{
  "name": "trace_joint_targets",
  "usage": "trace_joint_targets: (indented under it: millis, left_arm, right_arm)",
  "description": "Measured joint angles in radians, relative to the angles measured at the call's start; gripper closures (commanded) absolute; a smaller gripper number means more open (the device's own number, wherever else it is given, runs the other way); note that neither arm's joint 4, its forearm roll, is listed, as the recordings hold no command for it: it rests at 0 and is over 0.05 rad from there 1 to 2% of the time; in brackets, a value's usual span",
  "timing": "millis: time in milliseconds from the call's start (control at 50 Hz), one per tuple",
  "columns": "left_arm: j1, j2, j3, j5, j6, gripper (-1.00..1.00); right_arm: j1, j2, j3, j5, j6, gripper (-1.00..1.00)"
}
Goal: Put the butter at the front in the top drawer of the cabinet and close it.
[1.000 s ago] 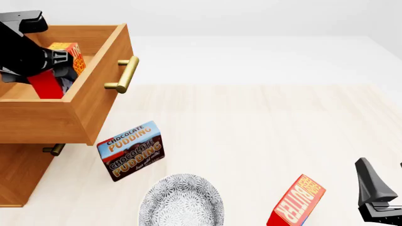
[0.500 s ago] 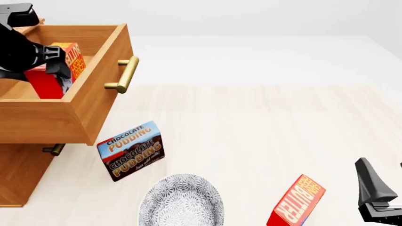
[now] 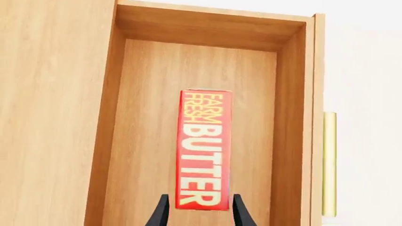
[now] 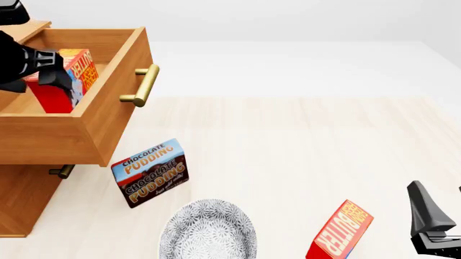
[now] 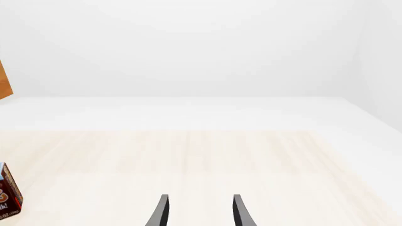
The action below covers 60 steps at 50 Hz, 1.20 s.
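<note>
A: Left side first. The cabinet has the top drawer pulled open, and the butter sits inside it, lying flat on the drawer floor. The left gripper is right over it; its fingers flank the near end of the carton.

B: Clenched on it or let go?

A: Let go — the fingers sit just beside the carton's sides, with a clear gap in the wrist view. The front view hides it behind the arm.

B: Step?

A: Placing, I'd judge. The next move calls for a straight lift clear of the drawer walls, then a push on the brass handle to shut it.

B: Further right?

A: Pudding box, patterned bowl, second butter carton on the tabletop. Right gripper is idle — fingers apart, holding nothing.
</note>
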Motion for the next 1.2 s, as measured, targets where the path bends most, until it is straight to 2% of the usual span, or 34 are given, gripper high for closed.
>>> trace_joint_targets:
  millis: [620,900,1200]
  left_arm:
    - [-0.073,-0.144,-0.035,0.086,0.063,-1.00]
    - [-0.161,-0.156,-0.084,0.088,0.108,-1.00]
    - [-0.283,-0.103,-0.144,0.046,0.153,-1.00]
  right_arm:
    - [0.000,0.000,0.000,0.000,0.000,-1.00]
    - [0.000,0.000,0.000,0.000,0.000,-1.00]
    - [0.000,0.013,-0.005,-0.009,0.000,-1.00]
